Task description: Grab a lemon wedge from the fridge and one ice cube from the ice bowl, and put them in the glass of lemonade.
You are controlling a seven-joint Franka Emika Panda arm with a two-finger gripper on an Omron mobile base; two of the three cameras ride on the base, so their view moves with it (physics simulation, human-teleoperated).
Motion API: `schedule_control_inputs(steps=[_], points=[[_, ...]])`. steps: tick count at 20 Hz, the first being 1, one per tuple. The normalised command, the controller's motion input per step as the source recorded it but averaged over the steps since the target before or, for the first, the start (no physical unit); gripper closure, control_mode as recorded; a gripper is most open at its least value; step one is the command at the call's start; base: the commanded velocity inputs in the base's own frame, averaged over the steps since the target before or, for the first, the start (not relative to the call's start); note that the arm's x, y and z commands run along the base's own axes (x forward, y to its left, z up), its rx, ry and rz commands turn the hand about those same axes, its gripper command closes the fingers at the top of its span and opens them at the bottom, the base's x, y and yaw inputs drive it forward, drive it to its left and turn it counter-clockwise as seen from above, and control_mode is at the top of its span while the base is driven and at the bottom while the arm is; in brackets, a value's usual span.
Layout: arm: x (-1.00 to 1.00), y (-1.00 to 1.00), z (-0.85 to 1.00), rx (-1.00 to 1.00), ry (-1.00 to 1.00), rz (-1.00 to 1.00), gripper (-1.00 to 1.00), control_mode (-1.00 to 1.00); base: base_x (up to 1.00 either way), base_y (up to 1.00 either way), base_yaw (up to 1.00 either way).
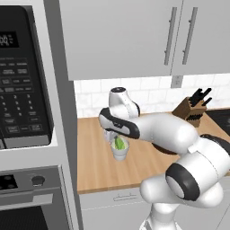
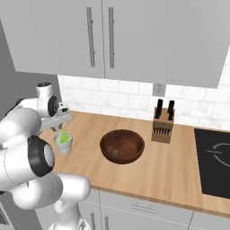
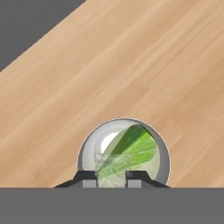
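Observation:
The glass of lemonade (image 1: 120, 153) (image 2: 64, 146) (image 3: 87, 146) stands on the wooden counter near its left end. My gripper (image 1: 117, 141) (image 2: 63, 133) (image 3: 111, 178) hangs right over the glass mouth, shut on an ice cube. The yellow-green wedge sits loose in the glass. The dark reddish-brown ice bowl (image 2: 105, 150) rests to the right of the glass, with a pale ice cube (image 2: 115, 152) inside. The fridge is out of view.
A tan knife block (image 1: 191, 112) (image 2: 162, 128) stands by the tiled wall behind the bowl. A black microwave (image 1: 22, 76) and oven (image 1: 27, 197) fill the left side. A black cooktop (image 2: 213, 161) lies at the right. Grey upper cabinets (image 2: 99, 36) hang overhead.

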Motion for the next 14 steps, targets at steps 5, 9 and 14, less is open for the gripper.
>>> schedule_control_inputs(steps=[5, 9, 14], points=[[-0.04, -0.09, -0.2, 0.0, 0.0, 0.0, 1.0, -1.0, 0.0, 0.0, 0.0], [0.0, -0.2, -0.35, 0.01, 0.0, 0.0, 1.0, -1.0, 0.0, 0.0, 0.0], [0.0, -0.04, -0.06, 0.0, 0.0, 0.0, 1.0, -1.0, 0.0, 0.0, 0.0]])
